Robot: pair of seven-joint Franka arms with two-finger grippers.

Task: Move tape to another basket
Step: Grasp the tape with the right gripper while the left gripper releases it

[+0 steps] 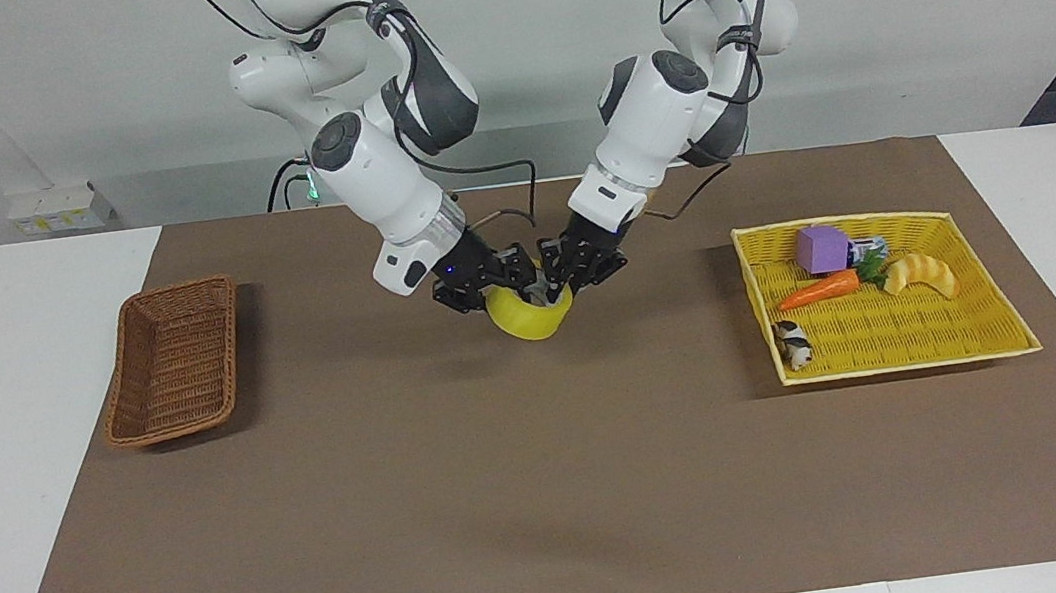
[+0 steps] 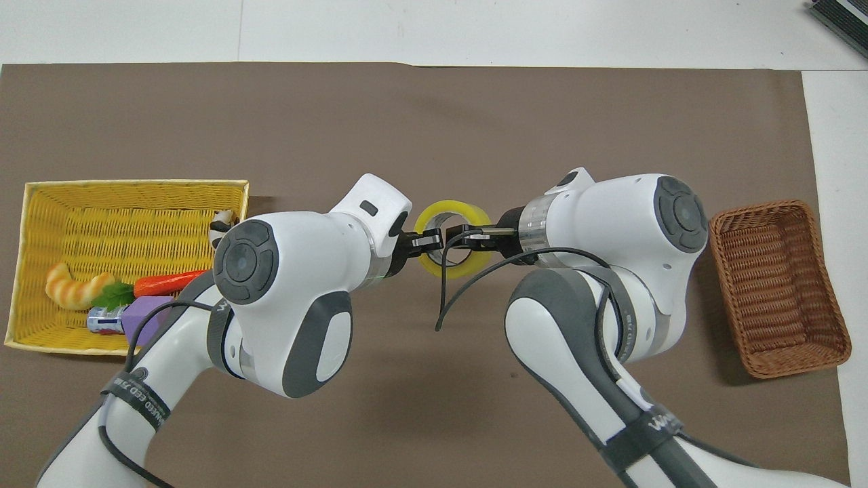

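A yellow tray at the left arm's end holds a purple block, carrot, croissant and a black-and-white toy.

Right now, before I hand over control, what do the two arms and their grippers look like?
Both arms are glossy white with dark grey joint covers and round grey caps. The left gripper and right gripper are black, each mounted below a silvery wrist ring. Loose black cables run along the arms, one looping by the right wrist. Black bands with white lettering wrap the lower links.
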